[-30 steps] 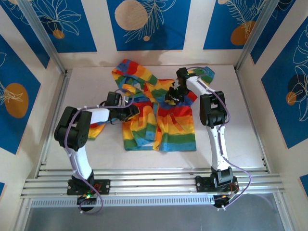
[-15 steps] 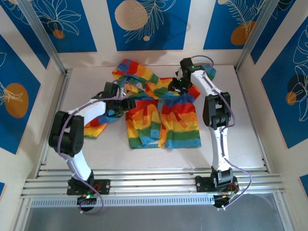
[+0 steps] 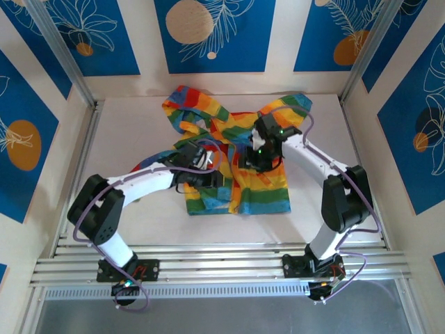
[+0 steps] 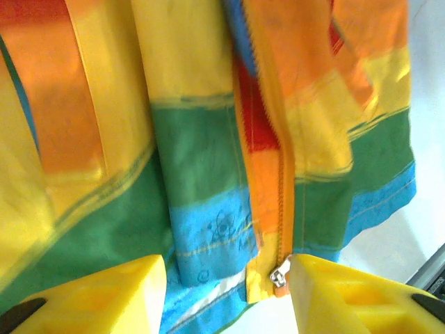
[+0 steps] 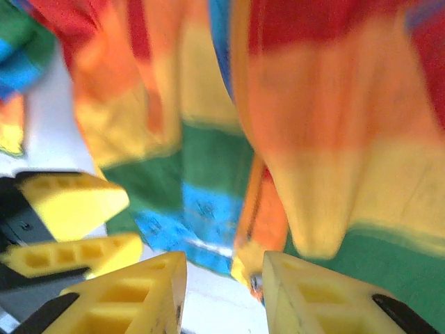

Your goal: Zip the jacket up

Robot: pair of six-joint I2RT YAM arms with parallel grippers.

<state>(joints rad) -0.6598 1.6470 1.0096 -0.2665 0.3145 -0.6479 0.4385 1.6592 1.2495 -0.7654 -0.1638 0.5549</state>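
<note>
Seen from above, the jacket (image 3: 259, 186) is laid out at the middle of the desk (image 3: 132, 125), long axis 12 to 6, hem (image 3: 240, 207) at 6; in the left wrist view, the left tool (image 4: 226, 296) is spread wide over the hem, the zip slider (image 4: 279, 274) at 5; in the right wrist view, the right tool (image 5: 224, 296) is parted, nothing gripped.

White arms (image 3: 149, 177), black joints (image 3: 341, 205), purple cables (image 3: 78, 207); left hand (image 4: 226, 268), right hand (image 5: 224, 261) yellow-fingered.

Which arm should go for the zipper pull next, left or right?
Left. Its wrist view shows the left gripper open, the zipper pull at the jacket hem just inside one finger. The right gripper is open over blurred fabric.
</note>
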